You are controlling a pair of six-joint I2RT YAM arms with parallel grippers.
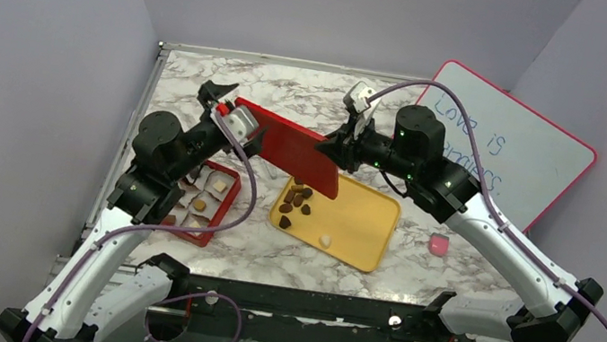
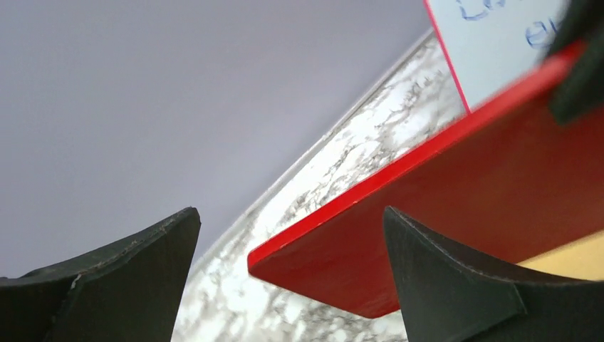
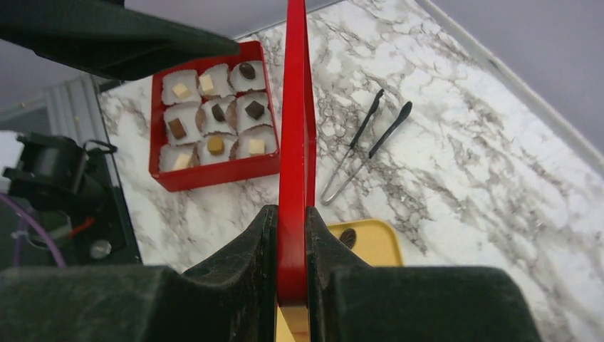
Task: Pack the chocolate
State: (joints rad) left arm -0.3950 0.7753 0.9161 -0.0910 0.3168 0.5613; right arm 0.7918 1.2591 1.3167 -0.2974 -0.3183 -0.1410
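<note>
One right end effector (image 3: 292,221) is clamping the red lid (image 3: 295,107), left end effector (image 2: 290,214) gaping empty; level it above the box (image 3: 214,174) at 8 o'clock.

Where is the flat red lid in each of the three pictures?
Top external: the red lid slants across the middle, above the yellow tray.
Left wrist: it fills the right side, rising toward the top right corner.
Right wrist: it is edge-on, a thin upright strip in the middle, pinched by the right claw.
Shared landmark: the marble table.
</note>
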